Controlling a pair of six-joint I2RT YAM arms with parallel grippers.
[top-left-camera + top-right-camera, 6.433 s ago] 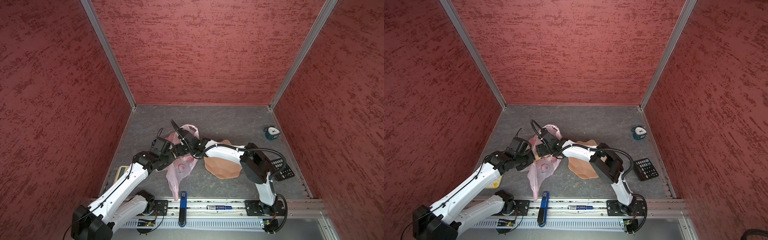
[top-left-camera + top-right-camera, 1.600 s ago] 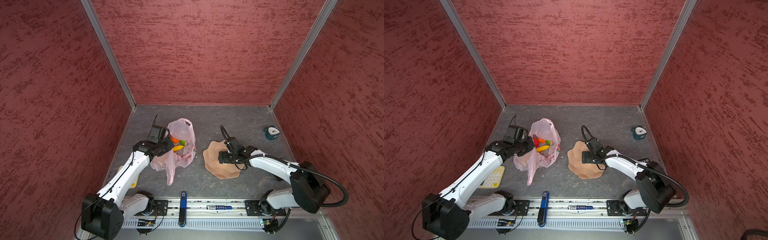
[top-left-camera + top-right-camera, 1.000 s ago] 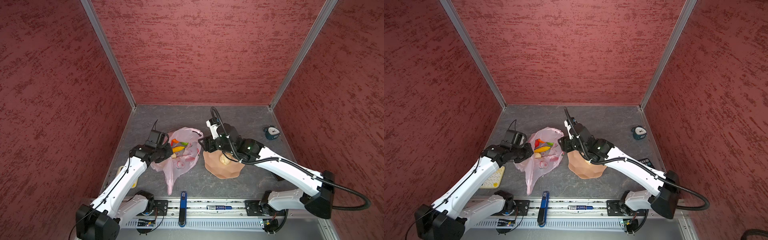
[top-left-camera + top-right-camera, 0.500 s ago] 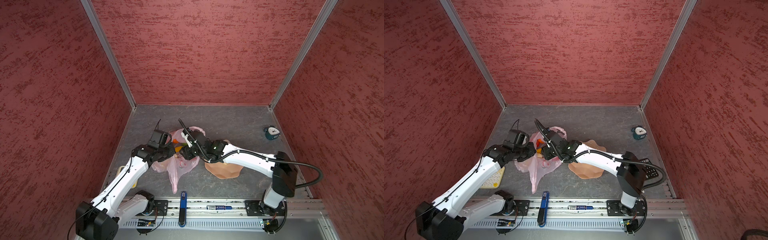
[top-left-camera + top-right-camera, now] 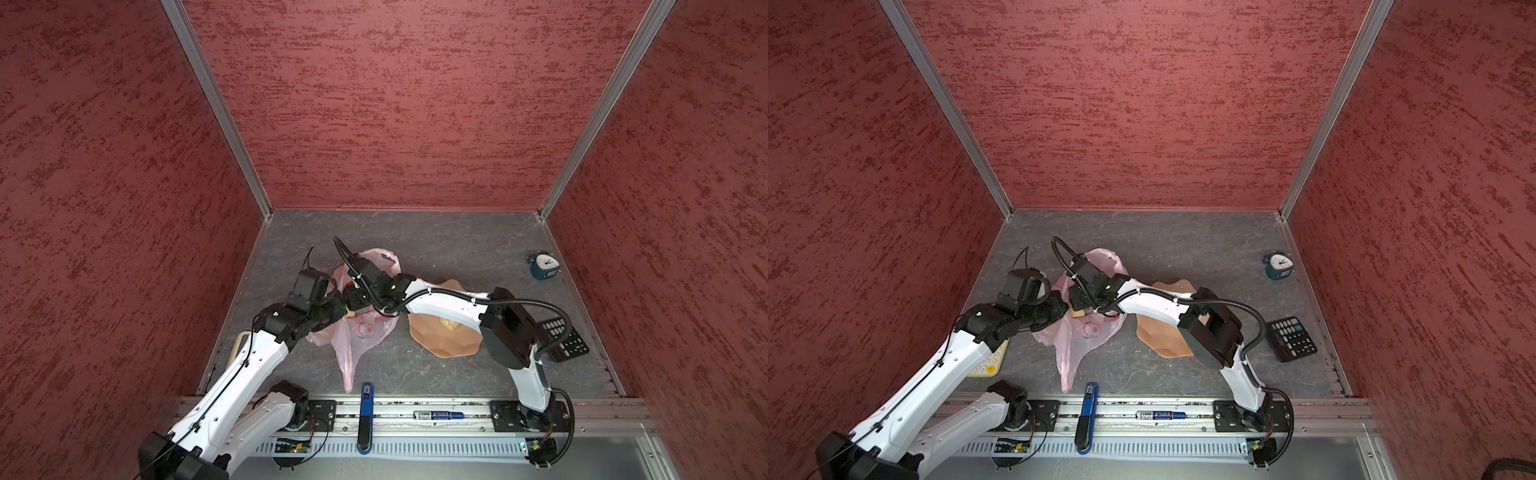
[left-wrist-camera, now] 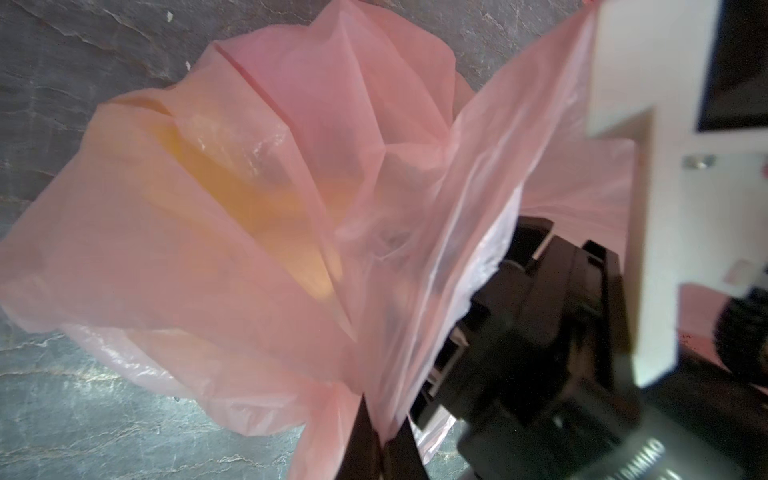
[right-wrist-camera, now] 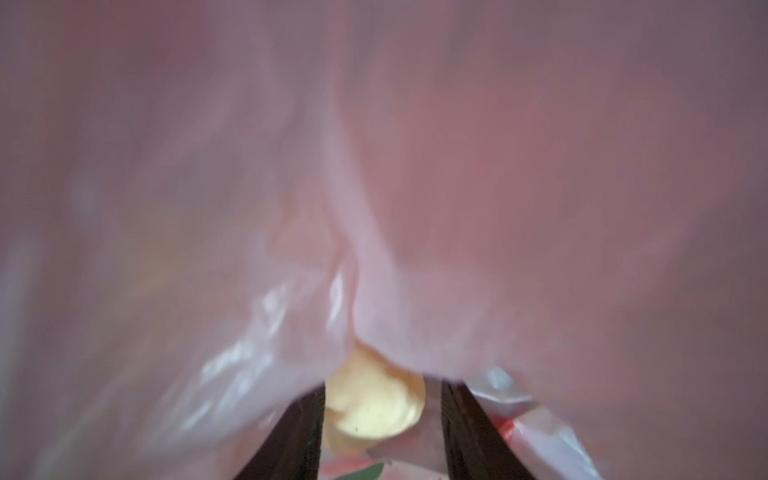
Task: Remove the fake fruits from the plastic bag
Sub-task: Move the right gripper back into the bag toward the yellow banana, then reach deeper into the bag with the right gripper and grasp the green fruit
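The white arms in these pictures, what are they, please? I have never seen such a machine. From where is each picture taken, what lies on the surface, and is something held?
They are two robot arms with pincer grippers. Both top views look down from one overhead camera. The two close pictures come from cameras on the wrists. On the grey table lie a pink plastic bag, a peach dish, an alarm clock and a calculator. The left gripper is shut on the bag's edge. The right gripper reaches inside the bag, with its jaws open on either side of a cream ball and not yet closed on it.
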